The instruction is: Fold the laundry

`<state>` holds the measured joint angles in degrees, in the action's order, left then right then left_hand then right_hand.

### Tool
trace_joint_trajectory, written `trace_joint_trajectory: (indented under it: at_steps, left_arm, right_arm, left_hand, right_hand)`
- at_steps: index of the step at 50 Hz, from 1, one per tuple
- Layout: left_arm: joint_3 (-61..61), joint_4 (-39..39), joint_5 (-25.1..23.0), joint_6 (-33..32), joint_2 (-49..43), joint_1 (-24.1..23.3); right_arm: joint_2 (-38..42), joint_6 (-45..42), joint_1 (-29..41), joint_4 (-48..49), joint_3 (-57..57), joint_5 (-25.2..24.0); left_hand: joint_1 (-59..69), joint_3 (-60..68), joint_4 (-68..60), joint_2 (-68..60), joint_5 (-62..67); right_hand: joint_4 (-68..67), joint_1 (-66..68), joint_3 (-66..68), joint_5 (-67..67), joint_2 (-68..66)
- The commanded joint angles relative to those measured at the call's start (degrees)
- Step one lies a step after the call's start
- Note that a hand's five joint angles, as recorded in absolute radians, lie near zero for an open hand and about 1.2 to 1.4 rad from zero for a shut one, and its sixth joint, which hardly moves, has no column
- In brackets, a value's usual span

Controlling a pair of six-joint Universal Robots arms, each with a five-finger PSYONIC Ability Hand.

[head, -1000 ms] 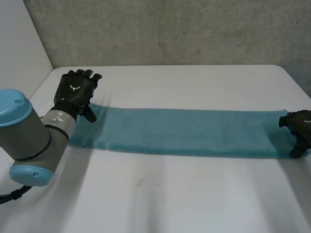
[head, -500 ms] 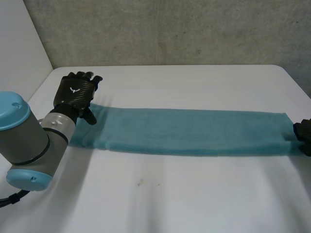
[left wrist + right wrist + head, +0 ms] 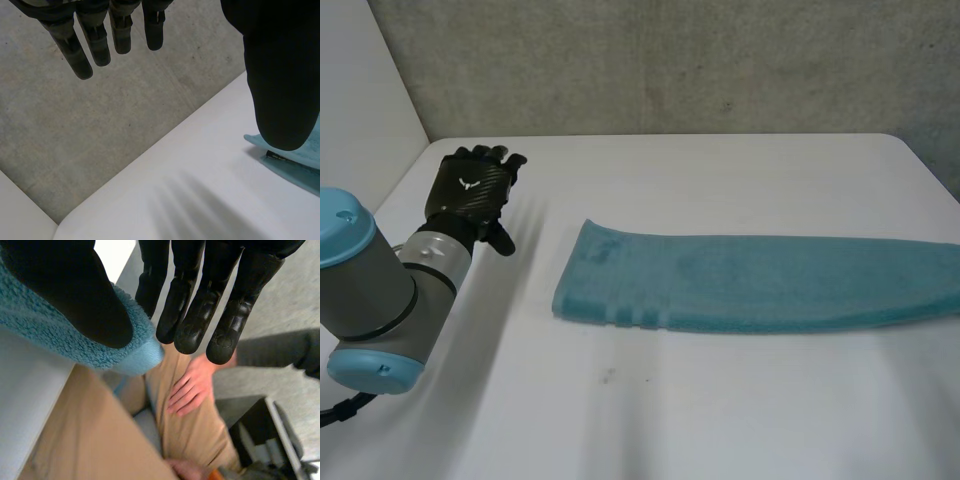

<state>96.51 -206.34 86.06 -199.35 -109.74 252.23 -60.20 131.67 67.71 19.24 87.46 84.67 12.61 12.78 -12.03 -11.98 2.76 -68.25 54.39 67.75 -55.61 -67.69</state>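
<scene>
Head view: the teal towel [image 3: 750, 282], folded into a long strip, lies across the tabletop [image 3: 720, 400], its right end overhanging the right edge. The right hand [image 3: 65, 295] pinches that end between thumb and straight fingers. The left hand [image 3: 473, 190], fingers straight and empty, hovers well apart from the towel's left end. Beyond the tabletop, a person's hand [image 3: 192, 385] rests on tan trousers [image 3: 100, 430].

towel [image 3: 750, 282] teal, striped band at end nearest black left hand [image 3: 472, 190]; right hand [image 3: 192, 315] black; table [image 3: 720, 400] white; wall [image 3: 670, 70] grey.
</scene>
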Motion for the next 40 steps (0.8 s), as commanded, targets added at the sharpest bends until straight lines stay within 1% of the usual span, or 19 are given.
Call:
trace_joint_trajectory:
  at_steps: [1, 3, 4, 6, 7, 9, 12, 14, 15, 17, 20, 25, 31, 33, 34, 36, 37, 38, 40]
  left_arm:
    - [-0.09, -0.11, 0.07, 0.02, 1.02, 0.19]
    - [-0.09, -0.11, 0.16, 0.02, 1.37, 0.19]
    - [-0.09, -0.20, 0.16, 0.10, 1.55, 0.19]
    - [-0.18, -0.20, 0.25, 0.10, 1.64, 0.19]
    - [-0.18, -0.29, 0.34, 0.10, 1.72, 0.28]
    - [-0.18, -0.29, 0.34, 0.10, 2.07, 0.28]
    - [-0.09, -0.29, 0.42, 0.10, 2.78, 0.37]
    - [-0.09, -0.29, 0.42, 0.10, 2.95, 0.37]
    - [-0.01, -0.38, 0.51, 0.10, 3.13, 0.37]
    - [0.00, -0.38, 0.51, 0.19, 3.22, 0.37]
    - [0.08, -0.29, 0.51, 0.10, 3.31, 0.37]
    - [0.17, -0.29, 0.51, 0.10, 3.31, 0.37]
    - [0.43, -0.29, 0.51, 0.10, 3.22, 0.46]
    - [0.52, -0.29, 0.43, 0.10, 3.22, 0.46]
    - [0.52, -0.38, 0.34, 0.10, 3.22, 0.37]
    - [0.52, -0.38, 0.34, 0.10, 3.22, 0.19]
    - [0.52, -0.38, 0.25, 0.10, 3.22, -0.16]
    - [0.44, -0.55, 0.25, 0.10, 3.22, -0.42]
    - [0.17, -0.64, 0.16, 0.10, 3.04, -0.68]
  right_arm:
    - [-5.54, 2.01, 10.25, 0.36, -0.54, -0.21]
    - [-6.41, 2.80, 18.65, 0.45, -2.11, -0.30]
    - [-6.42, 2.80, 18.69, 0.45, -2.12, -0.30]
    - [-6.42, 2.80, 27.70, 0.54, -4.40, -0.21]
    - [-6.42, 2.80, 27.74, 0.54, -4.41, -0.21]
    - [-6.15, 2.97, 36.93, 0.54, -7.12, -0.38]
    - [-5.71, 3.33, 41.19, 0.63, -8.45, -0.74]
    - [-1.35, 4.46, 48.89, 0.63, -11.68, -1.61]
    - [-1.32, 4.47, 48.92, 0.63, -11.70, -1.62]
    - [4.54, 5.87, 56.01, 0.63, -15.38, -2.93]
    - [7.12, 6.58, 59.03, 0.63, -16.98, -3.55]
    - [16.32, 7.90, 66.14, 0.63, -21.18, -4.69]
    - [21.36, 7.63, 69.40, 0.54, -23.04, -4.08]
    - [21.45, 7.72, 69.40, 0.36, -23.13, -3.38]
    - [21.44, 7.72, 69.40, 0.36, -23.13, -3.37]
    - [18.65, 8.33, 68.88, 0.19, -22.96, -1.02]
    - [18.63, 8.34, 68.88, 0.19, -22.95, -1.00]
    - [15.50, 9.47, 68.44, -0.07, -22.34, 1.18]
    - [12.13, 11.76, 67.73, -0.16, -21.37, 3.13]
  left_hand:
    - [-2.57, -2.73, 1.98, 1.93, -2.71]
    - [-2.57, -2.73, 1.98, 1.93, -2.71]
    - [-2.57, -2.73, 1.98, 1.93, -2.71]
    - [-2.57, -2.73, 1.98, 1.93, -2.71]
    - [-2.57, -2.73, 1.98, 1.93, -2.71]
    - [-2.57, -2.73, 1.98, 1.93, -2.71]
    - [-2.57, -2.73, 1.98, 1.93, -2.71]
    - [-2.57, -2.73, 1.98, 1.93, -2.71]
    - [-2.57, -2.73, 1.98, 1.93, -2.71]
    - [-2.57, -2.73, 1.98, 1.93, -2.71]
    - [-2.57, -2.73, 1.98, 1.93, -2.71]
    - [-2.57, -2.73, 1.98, 1.93, -2.71]
    - [-2.57, -2.73, 1.98, 1.93, -2.71]
    - [-2.57, -2.73, 1.98, 1.93, -2.71]
    - [-2.57, -2.73, 1.98, 1.93, -2.71]
    - [-2.57, -2.73, 1.98, 1.93, -2.71]
    - [-2.57, -2.73, 1.98, 1.93, -2.71]
    - [-2.57, -2.73, 1.98, 1.93, -2.71]
    - [-2.57, -2.73, 1.98, 1.93, -2.71]
  right_hand:
    - [-11.75, 25.61, 12.25, -14.39, -12.31]
    - [-11.75, 25.61, 12.25, -14.39, -12.31]
    - [-11.75, 25.61, 12.25, -14.39, -12.31]
    - [-11.75, 25.61, 12.25, -14.39, -12.31]
    - [-11.75, 25.61, 12.25, -14.39, -12.31]
    - [-11.75, 25.61, 12.25, -14.39, -12.31]
    - [-11.75, 25.61, 12.25, -14.39, -12.31]
    - [-11.75, 25.61, 12.25, -14.39, -12.31]
    - [-11.75, 25.61, 12.25, -14.39, -12.31]
    - [-11.75, 25.61, 12.25, -14.39, -12.31]
    - [-11.75, 25.61, 12.25, -14.39, -12.31]
    - [-11.75, 25.61, 12.25, -14.39, -12.31]
    - [-11.75, 25.61, 12.25, -14.39, -12.31]
    - [6.92, 6.93, -6.43, 4.28, 6.36]
    - [7.03, 6.83, -6.53, 4.39, 6.47]
    - [46.86, -33.00, -46.36, 44.21, 46.29]
    - [47.06, -33.21, -46.56, 44.42, 46.50]
    - [57.72, -43.87, -57.22, 55.08, 57.16]
    - [58.25, -44.39, -57.75, 55.61, 57.69]
